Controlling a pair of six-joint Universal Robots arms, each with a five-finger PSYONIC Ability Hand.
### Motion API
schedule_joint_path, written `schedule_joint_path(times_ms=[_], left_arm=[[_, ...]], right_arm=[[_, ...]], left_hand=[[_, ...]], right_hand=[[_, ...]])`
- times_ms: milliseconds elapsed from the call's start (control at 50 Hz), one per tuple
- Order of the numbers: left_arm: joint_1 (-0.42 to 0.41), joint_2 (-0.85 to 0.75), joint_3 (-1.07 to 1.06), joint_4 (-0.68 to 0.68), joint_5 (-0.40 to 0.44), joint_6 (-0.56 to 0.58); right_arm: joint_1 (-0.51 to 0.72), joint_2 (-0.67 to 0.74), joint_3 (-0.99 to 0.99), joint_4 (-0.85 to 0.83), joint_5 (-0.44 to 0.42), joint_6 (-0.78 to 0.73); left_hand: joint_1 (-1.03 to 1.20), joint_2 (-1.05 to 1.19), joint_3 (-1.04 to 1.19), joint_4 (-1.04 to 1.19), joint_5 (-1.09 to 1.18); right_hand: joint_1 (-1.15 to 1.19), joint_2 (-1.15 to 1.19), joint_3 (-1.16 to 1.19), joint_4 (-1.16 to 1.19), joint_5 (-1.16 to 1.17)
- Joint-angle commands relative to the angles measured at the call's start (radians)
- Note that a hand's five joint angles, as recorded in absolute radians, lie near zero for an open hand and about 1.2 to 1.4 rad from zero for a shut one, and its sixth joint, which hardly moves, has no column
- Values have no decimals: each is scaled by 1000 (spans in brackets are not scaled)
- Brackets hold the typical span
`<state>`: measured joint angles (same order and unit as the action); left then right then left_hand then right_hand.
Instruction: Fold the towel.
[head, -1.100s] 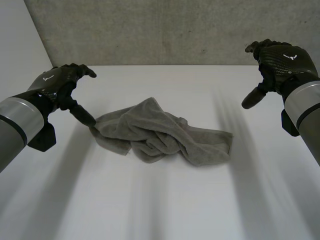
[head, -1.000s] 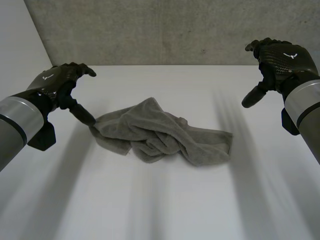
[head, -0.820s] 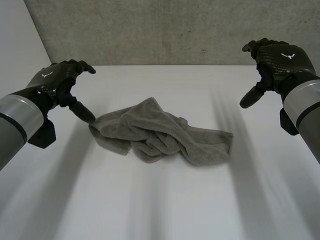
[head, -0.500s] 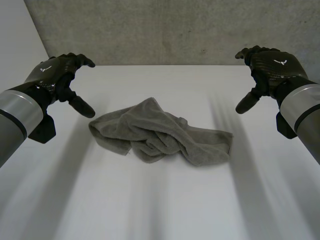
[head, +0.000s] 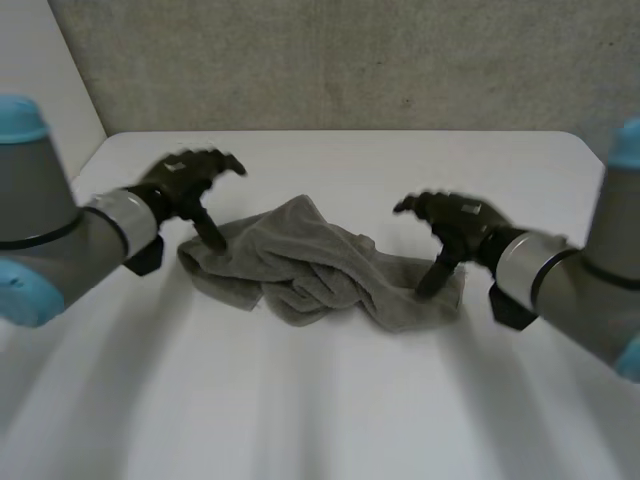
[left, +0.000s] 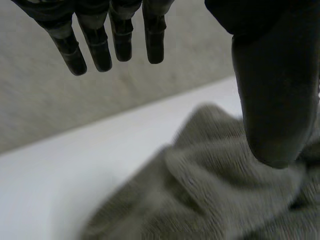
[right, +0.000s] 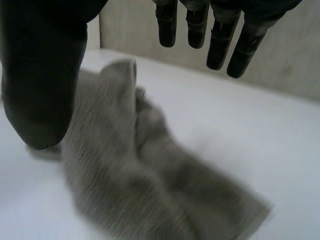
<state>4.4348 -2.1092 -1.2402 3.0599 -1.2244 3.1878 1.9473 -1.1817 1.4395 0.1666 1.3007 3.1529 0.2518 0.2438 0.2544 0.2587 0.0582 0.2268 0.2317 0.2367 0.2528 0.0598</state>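
I log one grey towel (head: 320, 265), crumpled, mid-table (head: 320, 410), nearer the far edge. Left hand (head: 183, 183) at its left end, right hand (head: 458, 218) at its right end; both spread apart, grasping nothing.
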Motion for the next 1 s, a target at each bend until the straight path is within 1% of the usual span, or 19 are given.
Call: schedule_joint_path(times_ms=[20, 80, 140, 180, 240, 280, 360, 400, 520, 560, 640, 740, 760, 840, 880, 900, 920, 960, 1000], left_arm=[[-3, -210, 180, -98, 78, 44], [-3, -252, 212, -98, 86, 46], [-5, -278, 226, -96, 88, 47], [-5, -304, 238, -104, 88, 47], [-6, -314, 245, -112, 88, 47], [-6, -322, 251, -127, 86, 57], [-8, -318, 252, -151, 86, 92], [-8, -311, 252, -194, 85, 150], [-9, -261, 240, -311, 83, 231], [-8, -216, 232, -371, 85, 260], [-5, -193, 251, -389, 80, 273], [-5, -209, 398, -319, 66, 259], [-9, -218, 462, -302, 59, 251], [-49, -189, 689, -261, -1, 184], [-86, -158, 747, -238, -27, 154], [-113, -117, 783, -199, -52, 124], [-114, -117, 783, -199, -52, 124], [-123, -28, 772, -117, -76, 66], [-123, 9, 737, -78, -83, 43]], right_arm=[[12, 143, 16, -61, 8, 125], [25, 177, 28, -111, 14, 145], [45, 197, 25, -145, 37, 147], [58, 200, 15, -153, 52, 147], [59, 200, 9, -153, 54, 145], [59, 200, -14, -151, 54, 144], [58, 195, -34, -139, 40, 141], [50, 188, -48, -107, 34, 102], [48, 172, -71, 42, -23, -57], [45, 166, -85, 141, -79, -186], [44, 178, -134, 197, -81, -297], [48, 232, -318, 200, -43, -347], [56, 240, -415, 195, -28, -353], [62, 191, -679, 116, -20, -321], [65, 133, -714, 47, -18, -294], [67, 66, -705, -43, -20, -251], [67, 65, -705, -44, -20, -251], [62, -43, -630, -215, -29, -173], [61, -83, -572, -258, -41, -153]], left_hand=[[-62, -54, -64, -69, -43], [-32, -24, -35, -39, -13], [111, 119, 109, 105, 131], [284, 292, 281, 277, 303], [379, 387, 376, 372, 398], [709, 717, 706, 702, 728], [895, 903, 893, 888, 914], [1106, 1114, 1103, 1099, 1125], [1144, 1152, 1142, 1138, 1164], [1144, 1152, 1142, 1138, 1164], [1144, 1152, 1142, 1138, 1164], [1144, 1152, 1142, 1138, 1164], [1144, 1152, 1142, 1138, 1164], [1144, 1152, 1142, 1138, 1164], [1144, 1152, 1142, 1138, 1164], [1144, 1152, 1142, 1138, 1164], [1144, 1152, 1142, 1138, 1164], [1144, 1152, 1142, 1138, 1164], [1144, 1152, 1142, 1138, 1164]], right_hand=[[-52, -57, -62, -78, -60], [-52, -57, -62, -78, -60], [-39, -44, -49, -65, -47], [200, 196, 191, 175, 193], [322, 317, 312, 296, 314], [670, 665, 660, 644, 662], [874, 869, 864, 848, 866], [1096, 1091, 1086, 1070, 1088], [1169, 1165, 1160, 1143, 1162], [1169, 1165, 1160, 1143, 1162], [1169, 1165, 1160, 1143, 1162], [1169, 1165, 1160, 1143, 1162], [1169, 1165, 1160, 1143, 1162], [1169, 1165, 1160, 1143, 1162], [1169, 1165, 1160, 1143, 1162], [1169, 1165, 1160, 1143, 1162], [1169, 1165, 1160, 1143, 1162], [1169, 1165, 1160, 1143, 1162], [1169, 1165, 1160, 1143, 1162]])
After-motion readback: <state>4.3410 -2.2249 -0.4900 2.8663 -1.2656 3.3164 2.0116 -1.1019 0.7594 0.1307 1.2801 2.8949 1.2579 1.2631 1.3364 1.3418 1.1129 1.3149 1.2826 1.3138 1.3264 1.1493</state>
